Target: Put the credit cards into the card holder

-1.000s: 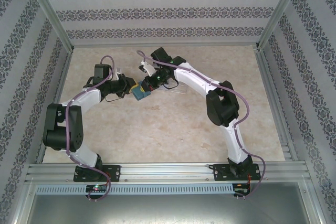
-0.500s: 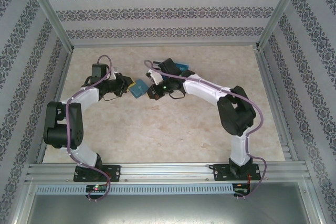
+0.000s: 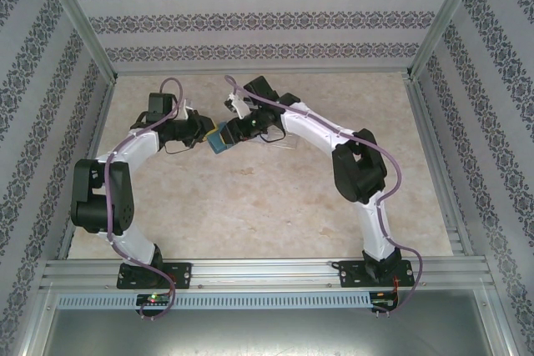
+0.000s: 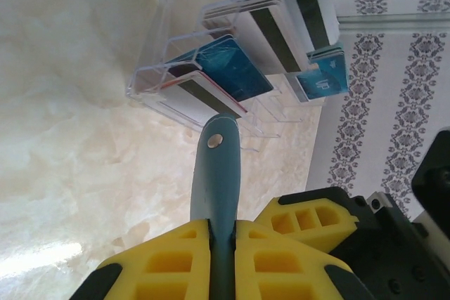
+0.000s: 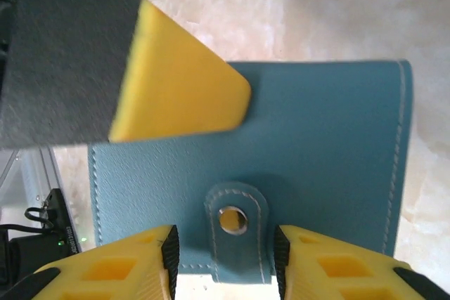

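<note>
The teal card holder (image 5: 323, 138) hangs above the table, folded shut. My left gripper (image 4: 221, 233) is shut on it, and it shows edge-on in the left wrist view as the card holder (image 4: 214, 173). My right gripper (image 5: 225, 244) is open, with a finger on either side of the holder's snap tab (image 5: 235, 219) and small gaps between. From the top view, both grippers meet at the card holder (image 3: 221, 140). Credit cards stand in a clear rack beyond it: a blue card (image 4: 235, 68), white-grey striped cards (image 4: 274, 19) and a teal card (image 4: 323, 79).
The clear plastic rack (image 4: 158, 68) stands on the marble-patterned table (image 3: 250, 206) partly beneath the right arm. Patterned walls and metal rails enclose the table on three sides. The left gripper's yellow finger (image 5: 183, 96) lies across the holder's face.
The right gripper pulled back slightly from the holder, then returned to it, and its jaws have opened around the tab. The left gripper has kept its grip and shifted slightly towards the back.
</note>
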{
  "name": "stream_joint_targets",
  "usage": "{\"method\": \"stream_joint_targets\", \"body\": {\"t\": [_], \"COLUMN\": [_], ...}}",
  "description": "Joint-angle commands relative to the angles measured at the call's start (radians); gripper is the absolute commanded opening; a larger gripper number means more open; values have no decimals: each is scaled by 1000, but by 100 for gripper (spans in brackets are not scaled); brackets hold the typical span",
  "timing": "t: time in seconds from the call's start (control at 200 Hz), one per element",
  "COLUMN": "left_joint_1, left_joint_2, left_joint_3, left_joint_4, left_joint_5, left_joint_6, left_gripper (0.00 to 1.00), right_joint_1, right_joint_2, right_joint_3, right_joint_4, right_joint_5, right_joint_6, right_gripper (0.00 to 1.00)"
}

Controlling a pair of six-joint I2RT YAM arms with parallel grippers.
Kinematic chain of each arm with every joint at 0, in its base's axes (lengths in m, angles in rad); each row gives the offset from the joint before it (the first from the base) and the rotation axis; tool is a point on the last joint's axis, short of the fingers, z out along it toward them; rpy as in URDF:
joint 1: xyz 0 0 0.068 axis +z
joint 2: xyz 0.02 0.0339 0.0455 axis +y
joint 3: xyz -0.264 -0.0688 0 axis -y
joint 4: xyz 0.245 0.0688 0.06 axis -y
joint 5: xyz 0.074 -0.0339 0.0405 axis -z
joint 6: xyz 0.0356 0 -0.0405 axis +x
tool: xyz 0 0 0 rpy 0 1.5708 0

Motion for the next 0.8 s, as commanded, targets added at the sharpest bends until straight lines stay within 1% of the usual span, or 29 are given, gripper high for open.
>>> {"method": "stream_joint_targets", "body": {"t": [0.0,0.09,0.285,0.35,0.405,0.46,0.56,0.64,0.714,0.799], "left_joint_1": [-25,-35,-51,-63,-70,-75,-79,-80,-79,-78], "left_joint_2": [-17,-5,7,10,11,9,3,-1,0,9], "left_joint_3": [58,79,83,86,77,63,35,26,28,32], "left_joint_4": [-98,-118,-37,-30,-5,34,94,100,91,71], "left_joint_5": [46,52,84,96,114,128,148,146,141,128], "left_joint_6": [94,107,42,33,14,-14,-61,-68,-64,-56], "left_gripper": [0,0,0,0,0,0,0,0,0,0], "right_joint_1": [5,21,55,53,53,53,53,53,53,55], "right_joint_2": [37,45,102,117,124,130,126,111,95,51], "right_joint_3": [51,70,134,139,147,154,151,131,104,31], "right_joint_4": [-155,-185,-231,-211,-197,-187,-160,-133,-109,-42], "right_joint_5": [-25,-21,6,-7,-11,-10,1,32,64,116], "right_joint_6": [-60,-73,-87,-76,-74,-75,-68,-60,-57,-36], "right_gripper": [43,42,40,35,28,24,10,0,0,0]}}
